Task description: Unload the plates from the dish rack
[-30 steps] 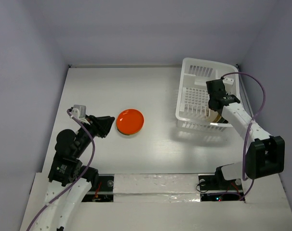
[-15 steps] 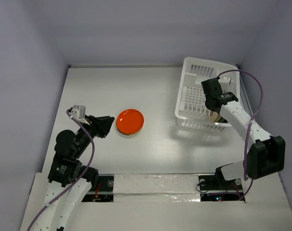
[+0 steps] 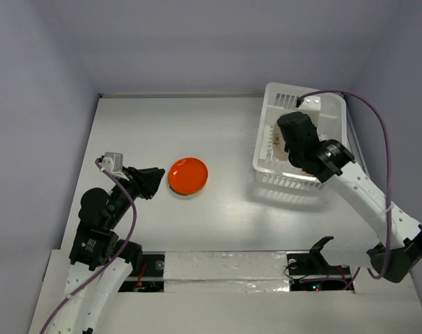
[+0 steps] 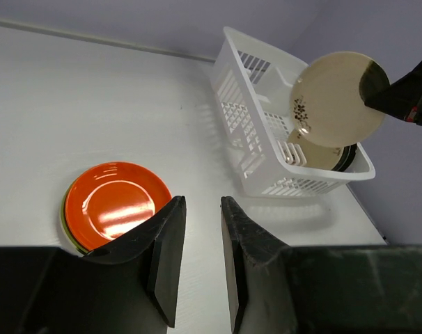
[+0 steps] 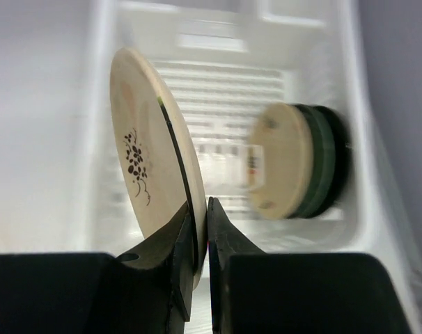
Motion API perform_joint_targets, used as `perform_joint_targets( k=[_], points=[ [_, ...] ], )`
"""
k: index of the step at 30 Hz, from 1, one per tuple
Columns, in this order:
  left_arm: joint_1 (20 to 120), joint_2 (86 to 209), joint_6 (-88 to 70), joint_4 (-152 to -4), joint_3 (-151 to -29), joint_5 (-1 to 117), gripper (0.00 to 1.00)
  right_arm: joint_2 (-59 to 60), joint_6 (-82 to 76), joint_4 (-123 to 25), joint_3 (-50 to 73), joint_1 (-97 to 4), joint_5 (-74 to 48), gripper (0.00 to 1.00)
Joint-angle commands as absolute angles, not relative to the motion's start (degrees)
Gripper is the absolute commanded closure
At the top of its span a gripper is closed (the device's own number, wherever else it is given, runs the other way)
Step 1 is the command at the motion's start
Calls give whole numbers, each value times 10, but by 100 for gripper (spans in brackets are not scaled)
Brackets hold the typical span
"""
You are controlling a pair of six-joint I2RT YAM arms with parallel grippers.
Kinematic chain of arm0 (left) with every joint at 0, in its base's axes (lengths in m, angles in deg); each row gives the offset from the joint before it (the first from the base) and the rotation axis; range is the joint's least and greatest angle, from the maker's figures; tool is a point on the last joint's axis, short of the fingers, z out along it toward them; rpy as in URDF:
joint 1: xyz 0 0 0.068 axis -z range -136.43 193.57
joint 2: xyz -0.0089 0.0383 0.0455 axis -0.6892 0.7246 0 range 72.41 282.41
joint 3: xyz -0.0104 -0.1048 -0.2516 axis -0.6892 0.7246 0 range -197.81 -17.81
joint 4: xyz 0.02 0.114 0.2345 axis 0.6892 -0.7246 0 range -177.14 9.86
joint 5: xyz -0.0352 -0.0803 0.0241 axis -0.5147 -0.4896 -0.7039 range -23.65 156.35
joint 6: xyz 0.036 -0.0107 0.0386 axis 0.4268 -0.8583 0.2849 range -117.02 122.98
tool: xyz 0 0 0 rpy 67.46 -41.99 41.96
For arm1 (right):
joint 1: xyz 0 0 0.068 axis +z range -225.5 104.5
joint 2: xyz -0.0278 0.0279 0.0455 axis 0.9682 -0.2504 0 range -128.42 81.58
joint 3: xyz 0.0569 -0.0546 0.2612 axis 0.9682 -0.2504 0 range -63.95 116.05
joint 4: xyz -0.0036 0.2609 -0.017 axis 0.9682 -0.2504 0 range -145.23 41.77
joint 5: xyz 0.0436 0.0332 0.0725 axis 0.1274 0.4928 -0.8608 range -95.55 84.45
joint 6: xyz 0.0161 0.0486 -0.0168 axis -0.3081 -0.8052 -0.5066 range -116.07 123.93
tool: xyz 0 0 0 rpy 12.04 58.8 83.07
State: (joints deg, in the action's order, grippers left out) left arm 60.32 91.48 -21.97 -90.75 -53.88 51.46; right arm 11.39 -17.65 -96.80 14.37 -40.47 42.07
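My right gripper (image 5: 202,229) is shut on the rim of a cream-beige plate (image 5: 148,167) with a small dark flower print. It holds the plate upright in the air above the white dish rack (image 3: 305,104). From the left wrist view the plate (image 4: 336,97) hangs over the rack (image 4: 246,104). More plates (image 5: 294,167), cream, green and black, stand on edge inside the rack. An orange-red plate (image 3: 188,175) lies on the table on top of a green one (image 4: 65,223). My left gripper (image 4: 202,202) hovers open and empty just left of them.
The rack stands at the back right, close to the right wall (image 3: 406,83). The orange plate lies left of the table's middle. White tabletop (image 3: 225,139) stretches between the orange plate and the rack.
The right gripper has closed on the cream plate and lifted it up out of the rack, its arm rising and swinging left. The left arm has not moved.
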Motion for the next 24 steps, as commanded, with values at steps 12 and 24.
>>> perform_joint_targets(
  k=[12,24],
  points=[
    [588,917,-220,-895,-544,526,76,-122,-309,-473,134,-247,32,100],
    [582,918,-220,-892,-542,520,76,-226,-409,-416,73,-242,-12,93]
  ],
)
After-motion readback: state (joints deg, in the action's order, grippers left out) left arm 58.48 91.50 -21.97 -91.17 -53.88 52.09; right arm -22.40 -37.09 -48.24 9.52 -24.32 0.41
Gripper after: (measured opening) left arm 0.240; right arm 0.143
